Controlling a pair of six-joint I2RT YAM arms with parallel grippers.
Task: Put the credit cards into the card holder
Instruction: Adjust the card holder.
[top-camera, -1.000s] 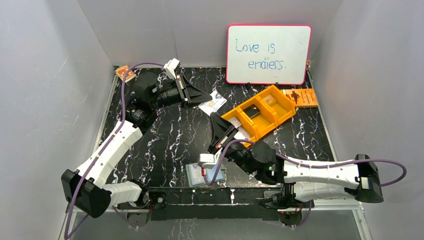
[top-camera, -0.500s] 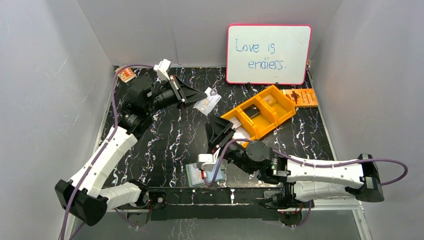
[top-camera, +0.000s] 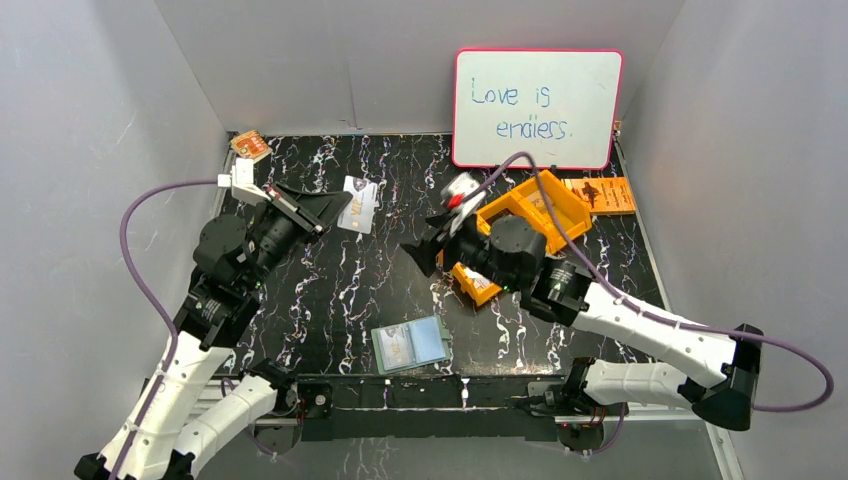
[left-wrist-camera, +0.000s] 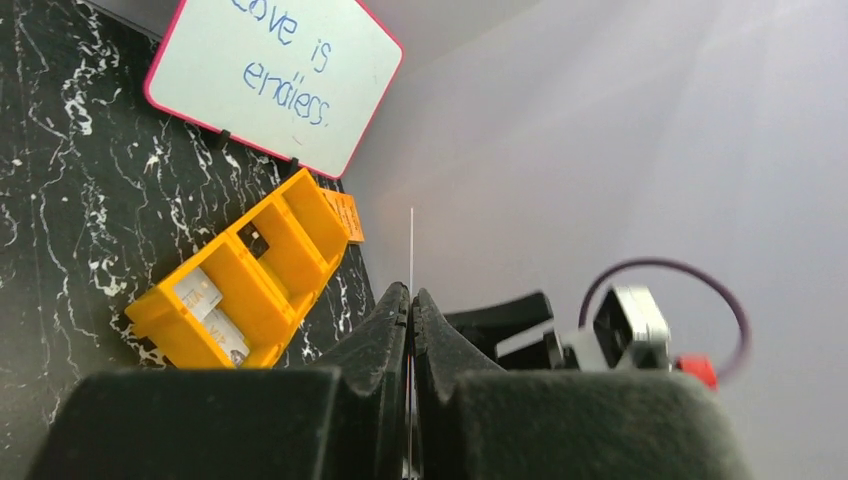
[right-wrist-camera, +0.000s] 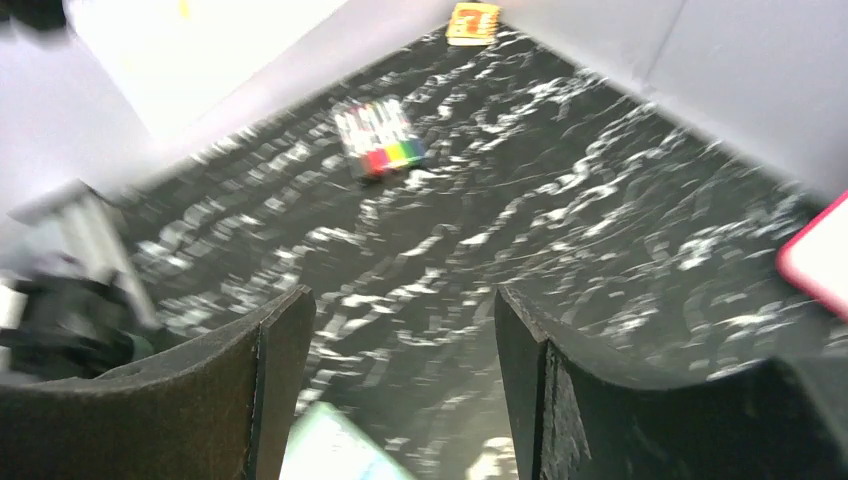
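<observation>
My left gripper (top-camera: 336, 206) is shut on a pale credit card (top-camera: 359, 204), held up over the table's back left. In the left wrist view the card (left-wrist-camera: 411, 250) shows edge-on between the shut left gripper (left-wrist-camera: 411, 296). The card holder (top-camera: 410, 344) lies open near the front edge, its grey-blue inside up. My right gripper (top-camera: 418, 254) hangs open and empty above the table's middle, well apart from the holder. In the blurred right wrist view the right gripper (right-wrist-camera: 400, 296) has only table and a corner of the card holder in view between its jaws. More cards (left-wrist-camera: 203, 296) lie in the orange tray.
The orange compartment tray (top-camera: 550, 203) stands at the back right, partly under my right arm. A whiteboard (top-camera: 537, 108) leans on the back wall, an orange booklet (top-camera: 602, 193) beside it. A small orange packet (top-camera: 250, 146) lies in the back left corner.
The right gripper opened, sank a little and turned near the tray. The left gripper stayed shut on a card beside the tray and drew it up and to the left.
</observation>
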